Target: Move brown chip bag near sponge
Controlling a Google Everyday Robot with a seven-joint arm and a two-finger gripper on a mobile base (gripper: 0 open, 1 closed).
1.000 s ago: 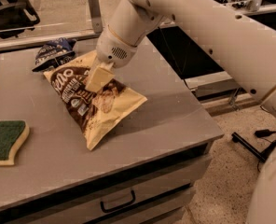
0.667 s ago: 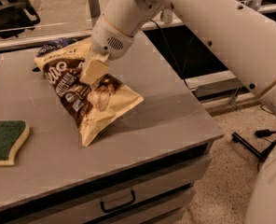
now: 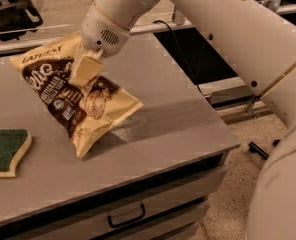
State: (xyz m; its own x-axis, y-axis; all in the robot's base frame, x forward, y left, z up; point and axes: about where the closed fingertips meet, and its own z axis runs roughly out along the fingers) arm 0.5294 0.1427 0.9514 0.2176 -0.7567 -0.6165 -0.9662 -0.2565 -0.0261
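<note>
The brown chip bag hangs tilted above the grey table, with its lower pale yellow corner touching the surface. My gripper is shut on the bag's upper middle and holds it up. The sponge, green on top with a pale yellow body, lies flat at the table's left edge, a short way left of the bag's lower end. The bag hides the table behind it.
The table has a drawer with a handle below its front edge. My white arm reaches in from the upper right. A dark shelf or bench stands behind the table. Speckled floor lies to the right.
My gripper has lifted the brown chip bag and carried it left toward the sponge. The dark blue snack bag behind it no longer shows.
</note>
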